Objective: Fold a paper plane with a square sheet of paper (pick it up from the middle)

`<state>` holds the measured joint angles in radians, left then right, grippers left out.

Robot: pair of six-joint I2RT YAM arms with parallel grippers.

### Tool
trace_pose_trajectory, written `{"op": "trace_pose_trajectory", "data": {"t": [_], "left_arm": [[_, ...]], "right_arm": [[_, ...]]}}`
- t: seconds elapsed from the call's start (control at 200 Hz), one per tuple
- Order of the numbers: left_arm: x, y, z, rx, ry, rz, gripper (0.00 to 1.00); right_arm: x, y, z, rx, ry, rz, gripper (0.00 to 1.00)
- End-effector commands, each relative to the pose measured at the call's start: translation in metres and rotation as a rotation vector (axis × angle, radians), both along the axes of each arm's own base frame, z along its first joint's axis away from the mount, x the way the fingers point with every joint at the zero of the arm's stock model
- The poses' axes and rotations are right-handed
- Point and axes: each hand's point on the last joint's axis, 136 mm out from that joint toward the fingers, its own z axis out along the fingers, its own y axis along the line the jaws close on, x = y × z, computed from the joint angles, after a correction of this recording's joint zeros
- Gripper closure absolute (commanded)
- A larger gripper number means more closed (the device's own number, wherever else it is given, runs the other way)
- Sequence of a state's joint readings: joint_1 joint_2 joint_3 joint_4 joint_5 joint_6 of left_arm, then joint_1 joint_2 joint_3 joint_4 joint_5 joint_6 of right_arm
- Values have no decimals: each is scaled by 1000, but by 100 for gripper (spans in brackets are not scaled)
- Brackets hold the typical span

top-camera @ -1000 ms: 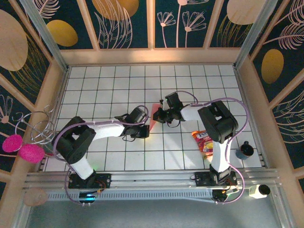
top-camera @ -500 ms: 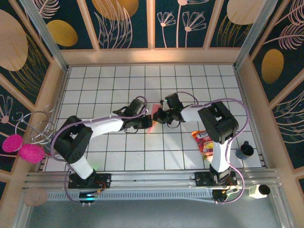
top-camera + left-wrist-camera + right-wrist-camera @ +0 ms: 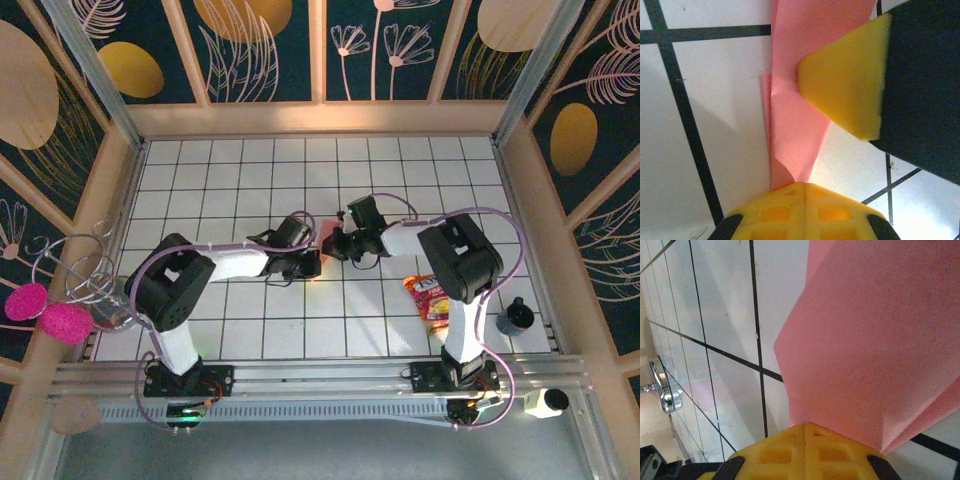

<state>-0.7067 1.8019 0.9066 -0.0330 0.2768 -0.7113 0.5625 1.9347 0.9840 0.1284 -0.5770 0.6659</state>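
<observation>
Salmon-pink paper (image 3: 800, 125), folded into a narrow layered strip, is pinched between both my grippers. All places below are relative to the red and yellow snack packet (image 3: 428, 297) on the white tiled table (image 3: 220, 170).

Top view, left to right:
- Wire stand with pink pompoms (image 3: 50, 315): far left of the packet, at the table edge.
- Left gripper (image 3: 805, 200): well left of the packet and slightly farther up the table. Clenched on the paper. In its wrist view the strip runs straight down into my closed yellow pads, with a second layer's edge showing along the strip's left side.
- Paper: up-left of the packet, well apart from it, between the two gripper tips. Only a small pink patch shows from above. I can't tell whether it touches the tiles.
- Right gripper (image 3: 805, 437): just right of the paper, on the packet's side and up-left of the packet. Clamped on the paper. In its wrist view a wide pink panel with a creased edge enters the closed pads. One of its yellow fingertips (image 3: 845, 85) lies across the strip in the left wrist view.
- Packet: flat on the tiles beside my right arm, untouched.
- Small dark cup (image 3: 515, 318): right of the packet, near the table edge.
</observation>
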Motion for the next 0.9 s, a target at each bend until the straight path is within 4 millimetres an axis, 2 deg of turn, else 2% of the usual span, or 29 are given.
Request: {"op": "trace_pose_trajectory", "data": {"t": [0.0, 0.03, 0.06, 0.19, 0.34, 0.541, 0.746, 0.896], "left_arm": [[-17, 18, -27, 72, 73, 18, 100], [-19, 19, -27, 72, 74, 17, 100], [-19, 20, -27, 72, 74, 18, 100], [-21, 20, -27, 71, 75, 15, 100], [-20, 18, -25, 61, 73, 7, 100], [-19, 15, -20, 47, 62, 0, 100], [-6, 3, 3, -4, 7, -8, 100], [20, -10, 31, -71, -69, 26, 99]], "right_arm": [[14, -1, 25, -15, -84, 19, 96], [17, -2, 24, -32, -92, 21, 95], [28, -14, 22, -51, -97, -8, 95], [42, -23, 9, -111, -110, -10, 95], [56, -25, 1, -142, -121, 0, 95], [62, -23, -6, -159, -120, 25, 95], [58, -27, -22, -187, -76, 18, 95], [52, -30, -31, -191, -45, 1, 95]]}}
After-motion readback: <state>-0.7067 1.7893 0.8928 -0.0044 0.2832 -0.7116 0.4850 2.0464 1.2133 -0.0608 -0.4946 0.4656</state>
